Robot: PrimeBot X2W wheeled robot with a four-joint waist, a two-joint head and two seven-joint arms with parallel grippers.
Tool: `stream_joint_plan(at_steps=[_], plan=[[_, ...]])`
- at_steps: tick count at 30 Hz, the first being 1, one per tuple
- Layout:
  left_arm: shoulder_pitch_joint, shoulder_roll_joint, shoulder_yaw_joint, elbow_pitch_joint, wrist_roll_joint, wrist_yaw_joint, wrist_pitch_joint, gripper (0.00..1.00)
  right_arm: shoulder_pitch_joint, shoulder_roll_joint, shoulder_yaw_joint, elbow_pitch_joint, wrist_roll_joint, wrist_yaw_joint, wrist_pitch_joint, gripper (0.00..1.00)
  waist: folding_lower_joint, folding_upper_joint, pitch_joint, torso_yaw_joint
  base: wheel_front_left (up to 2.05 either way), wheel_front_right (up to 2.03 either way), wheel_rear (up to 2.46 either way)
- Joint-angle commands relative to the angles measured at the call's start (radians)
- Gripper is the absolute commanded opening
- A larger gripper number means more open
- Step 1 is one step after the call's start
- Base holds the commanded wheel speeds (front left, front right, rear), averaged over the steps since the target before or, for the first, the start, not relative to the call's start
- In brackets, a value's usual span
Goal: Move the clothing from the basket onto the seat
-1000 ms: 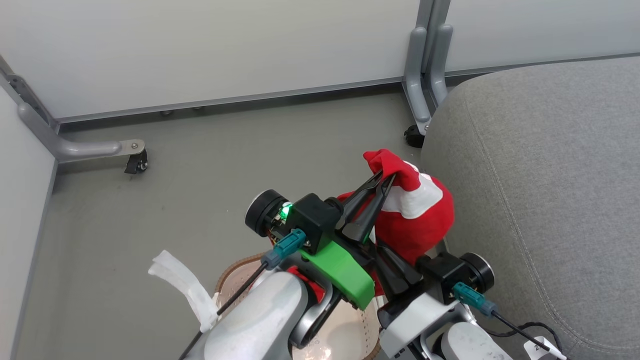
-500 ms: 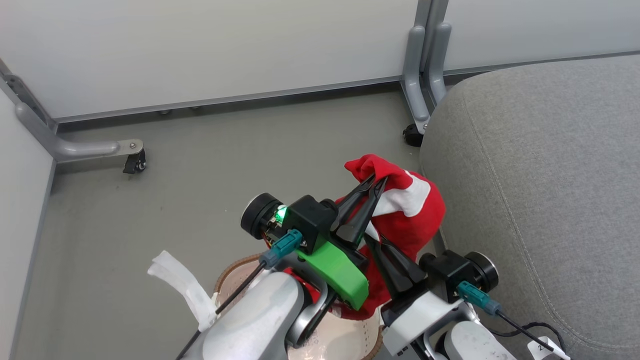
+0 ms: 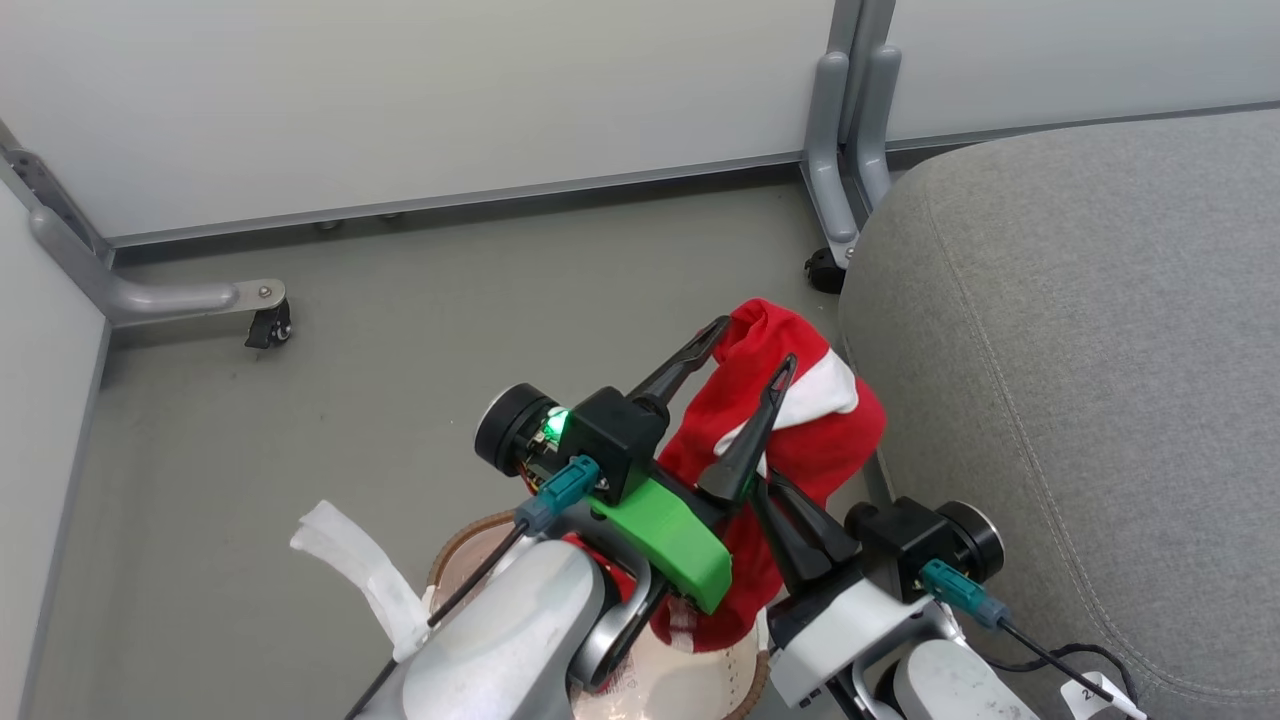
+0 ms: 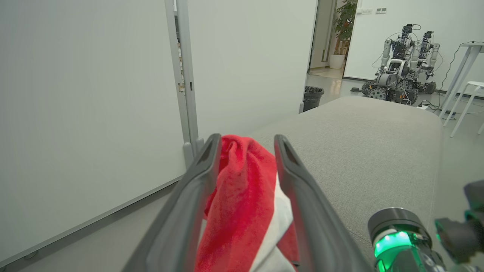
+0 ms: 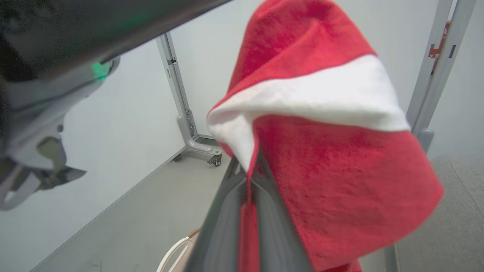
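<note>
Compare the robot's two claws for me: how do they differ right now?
The left gripper stands open, its fingers spread either side of the red garment; the right gripper is shut, pinching that garment. The left one carries a green bracket behind its fingers; the right one's mount is white. Both have long dark fingers and are at the same garment.
</note>
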Motion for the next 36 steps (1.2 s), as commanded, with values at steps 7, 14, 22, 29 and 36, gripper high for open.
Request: stream_joint_plan(at_steps=[7,14,22,29,36], plan=[[-0.016,0.007,-0.007,0.006,-0.009,0.006,-0.007,1.0,0.013,-0.002,-0.013,-0.004,-0.01,0.0,-0.003,0.0,0.0,0.0,-0.005,0.003,0.0,0.0,0.0],[-0.013,0.009,-0.012,0.008,-0.016,0.008,-0.006,1.0,0.023,-0.002,-0.029,-0.007,-0.015,0.0,-0.003,0.0,0.0,0.0,-0.014,-0.001,0.0,0.0,0.0],[0.0,0.022,-0.017,0.002,-0.016,0.017,0.005,1.0,0.027,-0.002,-0.08,-0.052,-0.038,0.0,-0.003,0.0,0.0,0.0,-0.007,-0.037,0.0,0.0,0.0],[-0.008,0.053,-0.011,-0.016,-0.004,0.03,0.014,1.0,0.019,-0.002,-0.156,-0.167,-0.067,0.0,-0.003,0.0,0.0,0.0,0.038,-0.128,0.0,0.0,0.0],[-0.02,0.101,0.001,-0.045,0.007,0.043,0.023,1.0,0.005,-0.002,-0.22,-0.282,-0.088,0.0,-0.003,0.0,0.0,0.0,0.098,-0.261,0.0,0.0,0.0]])
